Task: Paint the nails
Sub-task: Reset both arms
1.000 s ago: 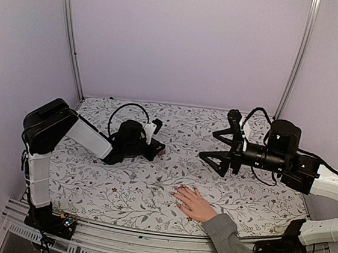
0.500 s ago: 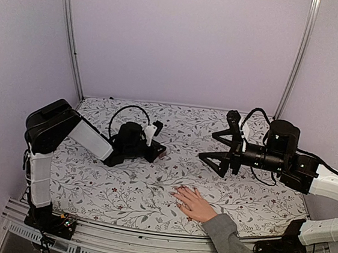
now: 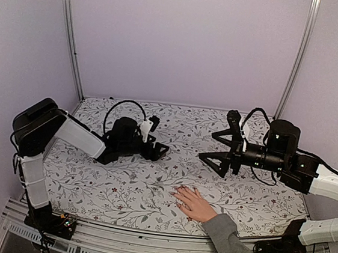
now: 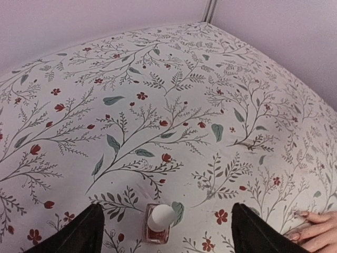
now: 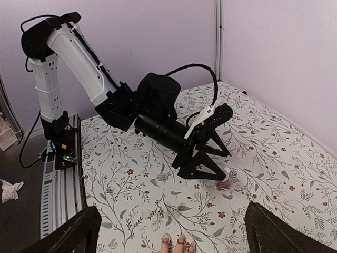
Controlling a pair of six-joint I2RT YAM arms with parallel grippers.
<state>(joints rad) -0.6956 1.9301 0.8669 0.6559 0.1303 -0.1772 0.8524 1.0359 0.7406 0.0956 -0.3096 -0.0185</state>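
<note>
Black L gripper (image 3: 157, 138): fingers spread wide, nothing held; low over cloth (image 3: 121, 182), turned on its side.
Polish bottle (image 4: 159, 224): upright on cloth, white cap up, pinkish glass. In L wrist view it sits in the gap betw. the L fingers, touching neither. R wrist view puts it just beside the lower L fingertip.
R gripper (image 3: 208, 146): also wide open & empty; held above cloth, pointing across at L gripper, well apart from it.
Hand (image 3: 192, 203): flat on cloth, palm down, fingertips toward the L side. Lies on the near side of R gripper, closer to L gripper than to it; no contact w/ either.
Nails (image 4: 301, 215): at the fingertips. Seen at lower-right edge of L wrist view, out past L gripper's right-hand finger. Look pinkish there; too small in top view to tell.
Sleeve (image 3: 235, 248): grey, runs from wrist to near table edge, below R arm.
Cloth print: white w/ leaves & red flowers, under all of it.
</note>
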